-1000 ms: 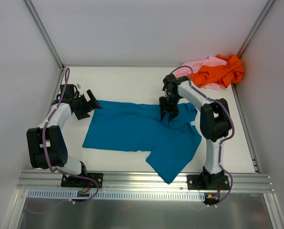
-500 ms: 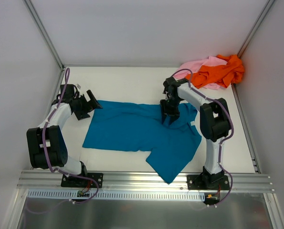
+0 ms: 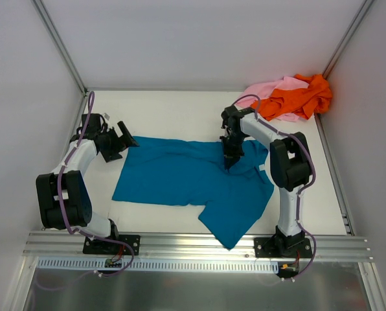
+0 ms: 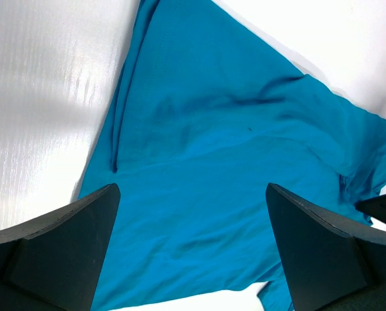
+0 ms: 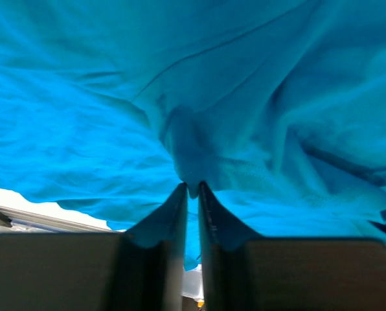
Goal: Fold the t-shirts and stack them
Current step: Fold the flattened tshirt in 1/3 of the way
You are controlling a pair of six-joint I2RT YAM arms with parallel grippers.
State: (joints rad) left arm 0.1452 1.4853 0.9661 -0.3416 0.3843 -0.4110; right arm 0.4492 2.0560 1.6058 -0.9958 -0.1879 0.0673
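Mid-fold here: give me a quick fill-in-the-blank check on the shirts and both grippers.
1. The right gripper pinches a fold of the spread-out cloth t-shirt, whose colour is ____.
2. The left gripper hovers by that shirt's edge with its jaws ____.
3. The bright orange cloth t-shirt lies bunched against a pale cloth t-shirt coloured ____.
Missing words: teal-blue; open; pink.
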